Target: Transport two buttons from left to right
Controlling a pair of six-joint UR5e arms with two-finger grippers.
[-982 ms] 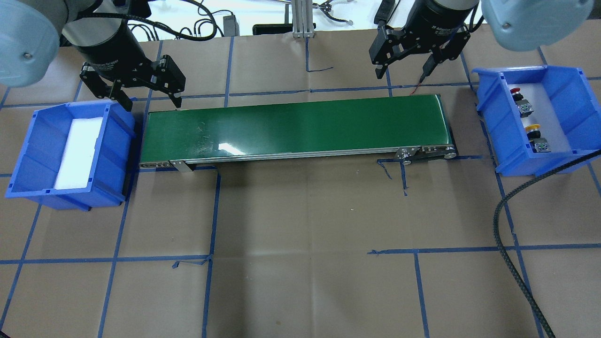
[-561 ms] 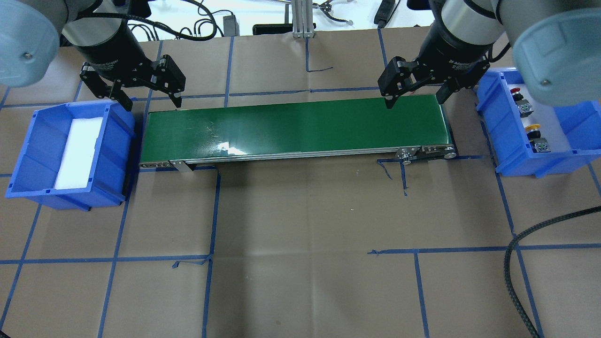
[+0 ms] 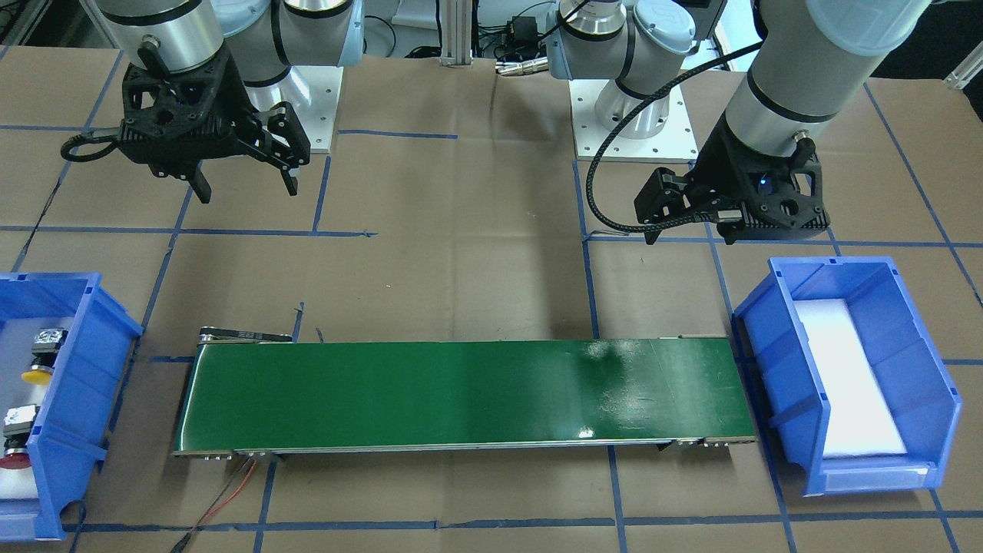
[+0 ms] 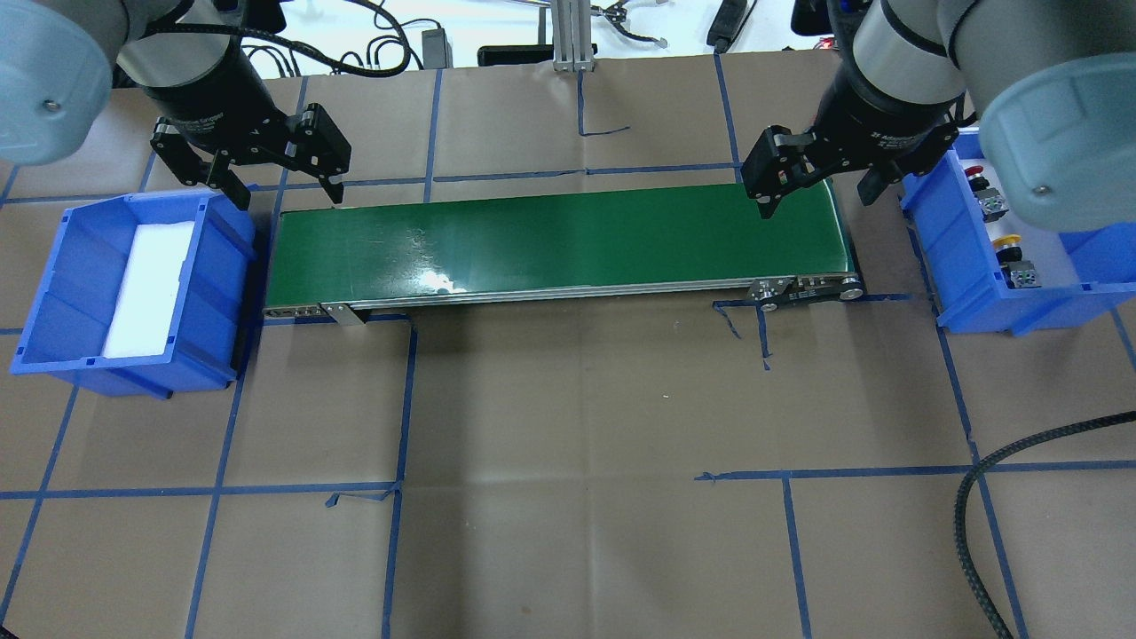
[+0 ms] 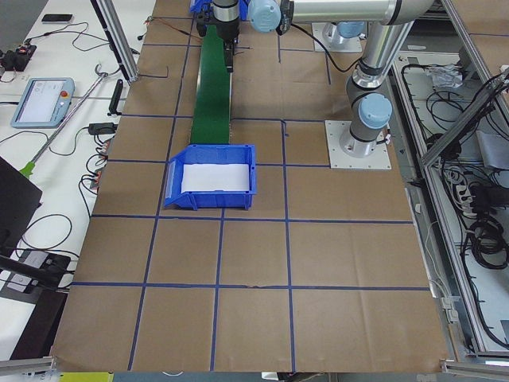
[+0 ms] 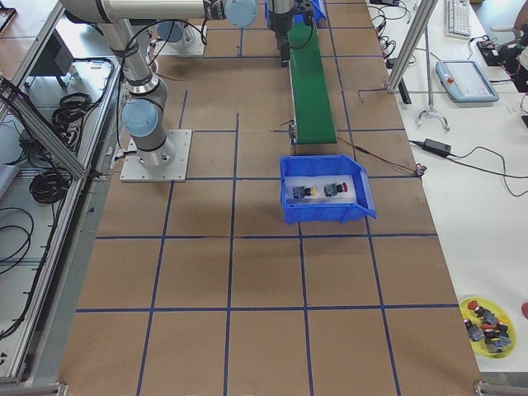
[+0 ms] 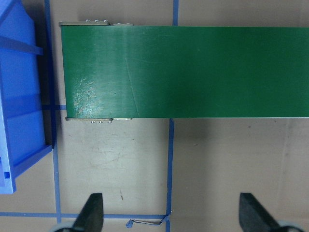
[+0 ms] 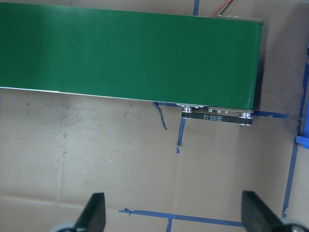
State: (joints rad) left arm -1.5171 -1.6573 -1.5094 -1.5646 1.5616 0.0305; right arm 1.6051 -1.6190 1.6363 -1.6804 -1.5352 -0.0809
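Fingers of the left gripper (image 4: pixel 288 191) are spread wide with nothing between them. The gripper is held raised above the surface (image 4: pixel 577 399) near the left end of the green conveyor belt (image 4: pixel 559 244), just beside the left blue bin (image 4: pixel 80 266), which is set toward the surface's left edge. A white pad (image 4: pixel 151 288) is seen lining that bin. Fingers of the right gripper (image 4: pixel 816 202) are likewise spread wide and empty, and that gripper is raised near the belt's right end. Both buttons are found in the right blue bin (image 4: pixel 941 240), set toward the right edge of the surface, where they lie on a pale liner. The red button (image 4: pixel 983 188) is placed toward the far edge and the yellow button (image 4: pixel 1014 259) toward the near edge. They are apart from each other and from both grippers.
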